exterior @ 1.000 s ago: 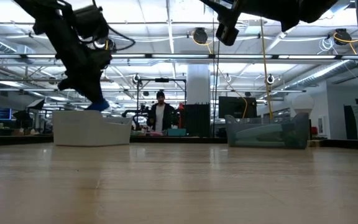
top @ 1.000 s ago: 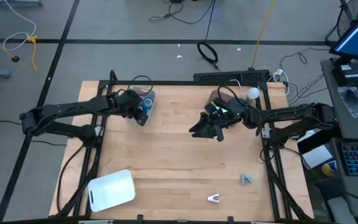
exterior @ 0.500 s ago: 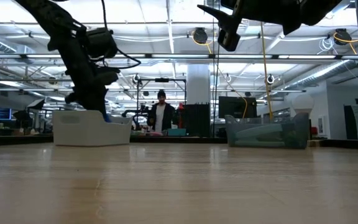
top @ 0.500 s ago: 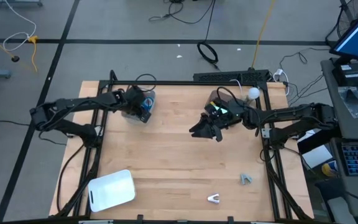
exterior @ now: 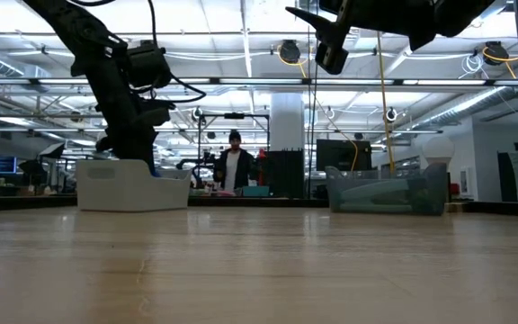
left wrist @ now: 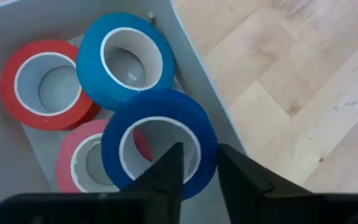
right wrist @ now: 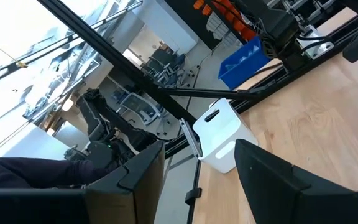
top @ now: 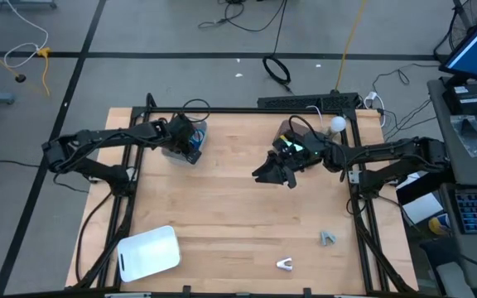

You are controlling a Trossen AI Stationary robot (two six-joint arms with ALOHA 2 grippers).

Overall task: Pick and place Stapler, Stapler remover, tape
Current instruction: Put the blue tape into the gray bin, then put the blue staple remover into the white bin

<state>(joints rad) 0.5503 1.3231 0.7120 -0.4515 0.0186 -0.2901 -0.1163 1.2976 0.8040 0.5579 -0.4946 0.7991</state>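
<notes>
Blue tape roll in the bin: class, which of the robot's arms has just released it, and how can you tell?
Left. The left gripper has opened around the blue tape roll in the bin; the right gripper hangs open at mid-table.

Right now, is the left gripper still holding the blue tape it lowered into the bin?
No. The left wrist view shows the left gripper with its fingers open around the wall of the blue tape, one inside the ring, one outside, the roll down in the bin.
</notes>
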